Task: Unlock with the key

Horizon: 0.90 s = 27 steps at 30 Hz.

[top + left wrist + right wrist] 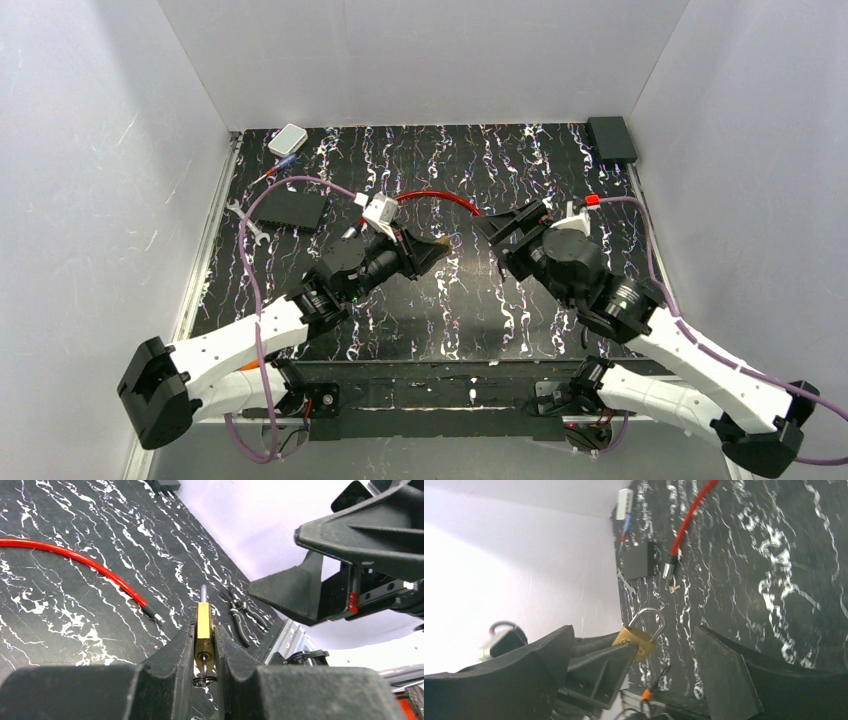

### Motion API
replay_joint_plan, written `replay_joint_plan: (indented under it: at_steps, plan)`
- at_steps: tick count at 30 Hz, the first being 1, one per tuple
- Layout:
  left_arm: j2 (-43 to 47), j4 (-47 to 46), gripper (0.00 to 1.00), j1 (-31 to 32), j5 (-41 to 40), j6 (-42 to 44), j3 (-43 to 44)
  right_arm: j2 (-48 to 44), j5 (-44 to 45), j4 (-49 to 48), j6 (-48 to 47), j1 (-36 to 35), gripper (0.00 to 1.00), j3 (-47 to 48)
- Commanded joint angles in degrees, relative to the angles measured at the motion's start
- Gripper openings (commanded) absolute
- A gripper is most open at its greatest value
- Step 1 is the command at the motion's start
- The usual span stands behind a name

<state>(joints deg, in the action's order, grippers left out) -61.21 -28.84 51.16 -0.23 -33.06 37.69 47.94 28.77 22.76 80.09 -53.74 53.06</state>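
Note:
A brass padlock [203, 622] is pinched between the fingers of my left gripper [204, 630], which is shut on its body and holds it above the table. Its keyhole faces the left wrist camera. The key [204, 667] sticks out of the keyhole, edge-on, with a small ring hanging from it. In the right wrist view the padlock [640, 644] shows its steel shackle [653, 622], both legs seated in the body. My right gripper [633, 630] is open just to the right of the padlock, with nothing between its fingers. From above, the left gripper [428, 250] and right gripper [492, 245] face each other at the table's middle.
A red cable [435, 197] arcs behind the grippers, with a small metal piece [672, 587] by its end. Pliers [245, 615] lie near the front edge. At the back left are a black box [290, 208], a wrench [245, 222] and a white box [287, 138]. Another black box [612, 138] is at the back right.

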Motion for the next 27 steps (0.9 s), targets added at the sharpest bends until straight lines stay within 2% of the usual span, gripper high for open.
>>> replay_joint_plan:
  at_steps: [1, 3, 6, 14, 18, 24, 27]
  plan:
    - [5.87, 1.12, 0.0, -1.15, 2.41, -1.9, -0.31, -6.92, -2.01, -14.56, -22.72, -0.05, 0.98, -4.9]
    - [7.45, 1.71, 0.0, -1.54, 3.17, -4.58, -0.82, -9.56, -5.24, -19.15, -26.83, -0.05, 0.96, -7.96]
    - [9.09, 1.88, 0.0, -2.2, 4.81, -8.6, -1.1, -10.58, -10.95, -25.2, -31.26, -0.05, 0.87, -10.68]
    - [11.48, 3.37, 0.0, -3.22, 9.31, -15.82, 0.53, -3.46, -22.23, -26.94, -36.27, -0.05, 0.72, -6.76]
    - [12.25, 3.8, 0.0, -3.37, 10.45, -16.94, 0.97, -2.14, -22.4, -28.76, -35.77, -0.05, 0.64, -6.61]
    - [12.52, 4.08, 0.0, -3.41, 10.75, -17.38, 0.98, -2.12, -21.38, -29.45, -35.57, -0.05, 0.39, -7.04]
    - [12.45, 4.09, 0.0, -3.47, 11.06, -16.98, 1.07, -2.48, -20.78, -29.24, -35.31, -0.05, 0.31, -7.25]
